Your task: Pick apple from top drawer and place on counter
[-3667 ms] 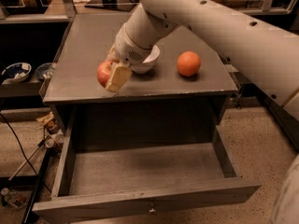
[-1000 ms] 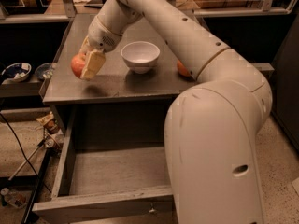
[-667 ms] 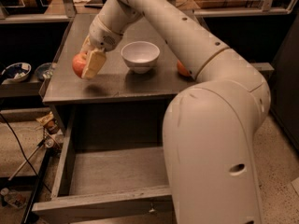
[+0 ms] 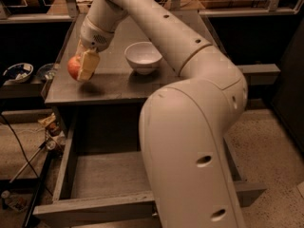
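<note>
My gripper (image 4: 81, 68) is over the left part of the counter (image 4: 114, 87), shut on the apple (image 4: 73, 67), a small red fruit seen at the left of the pale fingers (image 4: 88, 65). The apple hangs just above the counter's surface near its left edge, with a shadow under it. The top drawer (image 4: 102, 175) stands pulled open below the counter, and the part of its floor that I see holds nothing. My arm (image 4: 190, 127) fills the right of the view and hides the drawer's right half and the counter's right side.
A white bowl (image 4: 143, 57) sits on the counter, right of the gripper. A metal dish (image 4: 18, 72) lies on a low shelf at far left. Cables and clutter (image 4: 50, 127) lie on the floor left of the drawer.
The gripper with the apple has moved left toward the counter's left edge. The arm's body has come further across the view, and the orange fruit at the right is now hidden behind it.
</note>
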Controlling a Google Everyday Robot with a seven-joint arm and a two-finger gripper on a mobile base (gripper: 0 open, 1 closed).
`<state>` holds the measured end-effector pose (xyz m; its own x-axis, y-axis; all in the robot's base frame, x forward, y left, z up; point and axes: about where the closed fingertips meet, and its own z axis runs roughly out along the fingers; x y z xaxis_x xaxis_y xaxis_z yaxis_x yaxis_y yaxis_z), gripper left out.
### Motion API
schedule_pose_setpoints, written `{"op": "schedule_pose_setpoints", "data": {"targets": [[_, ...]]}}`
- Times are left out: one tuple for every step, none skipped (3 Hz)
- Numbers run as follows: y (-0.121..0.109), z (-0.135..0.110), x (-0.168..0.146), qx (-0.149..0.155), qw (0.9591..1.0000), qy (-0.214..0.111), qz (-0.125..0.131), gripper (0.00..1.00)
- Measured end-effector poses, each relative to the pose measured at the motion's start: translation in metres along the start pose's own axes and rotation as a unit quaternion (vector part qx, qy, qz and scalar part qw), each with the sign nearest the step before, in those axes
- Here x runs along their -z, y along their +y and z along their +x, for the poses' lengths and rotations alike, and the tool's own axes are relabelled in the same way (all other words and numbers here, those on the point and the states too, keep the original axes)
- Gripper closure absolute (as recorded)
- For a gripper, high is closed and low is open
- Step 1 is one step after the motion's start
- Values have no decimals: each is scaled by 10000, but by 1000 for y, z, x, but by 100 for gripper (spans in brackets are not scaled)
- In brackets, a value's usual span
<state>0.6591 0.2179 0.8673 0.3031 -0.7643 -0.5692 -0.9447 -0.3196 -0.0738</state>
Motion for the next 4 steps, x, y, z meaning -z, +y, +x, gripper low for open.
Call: {"op": "schedule_pose_setpoints", "data": {"targets": [[-3,1,-9,-70,9998,132,-99,100],[-3,3,-19,-158,9994,211,-202,100],[-2,4,-20,-166,9994,215,-209,100],[0,6,-28,-256,9993,184,-224,97]]}}
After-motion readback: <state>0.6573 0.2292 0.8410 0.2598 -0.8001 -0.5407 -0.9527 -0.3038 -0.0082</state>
